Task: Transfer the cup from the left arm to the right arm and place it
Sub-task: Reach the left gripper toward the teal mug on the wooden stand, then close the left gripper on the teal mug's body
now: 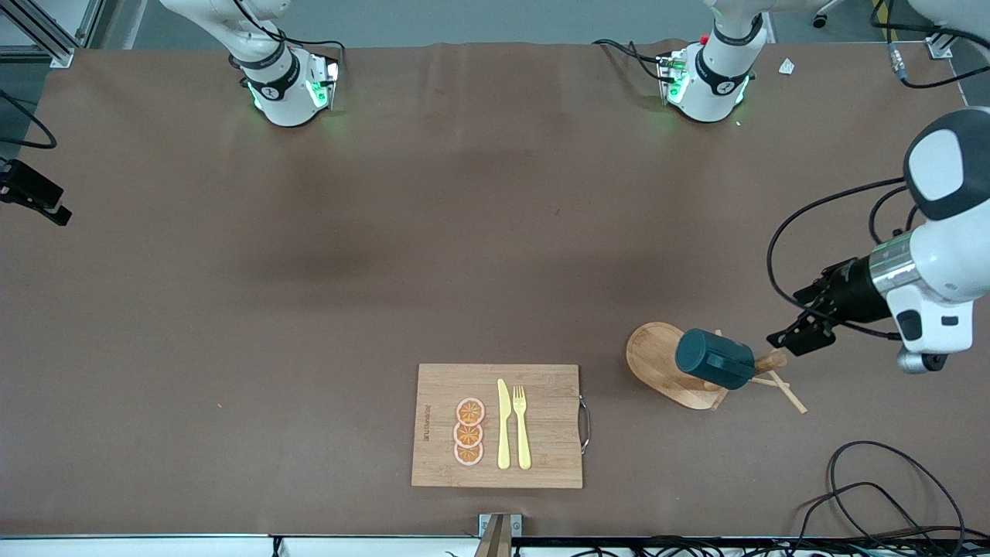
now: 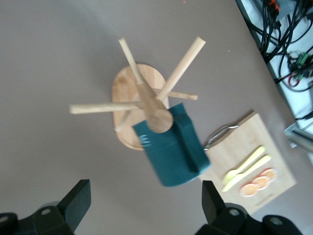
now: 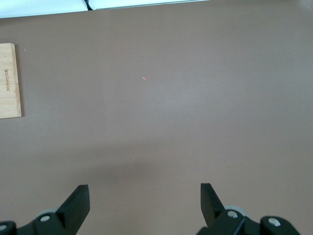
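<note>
The dark teal cup [image 1: 714, 360] hangs tilted on a peg of the wooden peg stand [image 1: 657, 363], near the left arm's end of the table. In the left wrist view the cup [image 2: 171, 152] sits against the stand's central post [image 2: 159, 117]. My left gripper [image 1: 793, 325] is open and empty, just beside the cup and stand and apart from them; its own view shows it [image 2: 145, 205] with the jaws wide. My right gripper [image 3: 145, 205] is open and empty above bare table; it is partly in the front view, at the far left edge.
A wooden cutting board [image 1: 541, 418] with a yellow knife [image 1: 503, 424], fork [image 1: 521, 425] and orange slices [image 1: 469, 432] lies near the front camera edge. Its edge shows in the right wrist view [image 3: 10, 81]. Cables [image 1: 874, 487] lie at the left arm's end.
</note>
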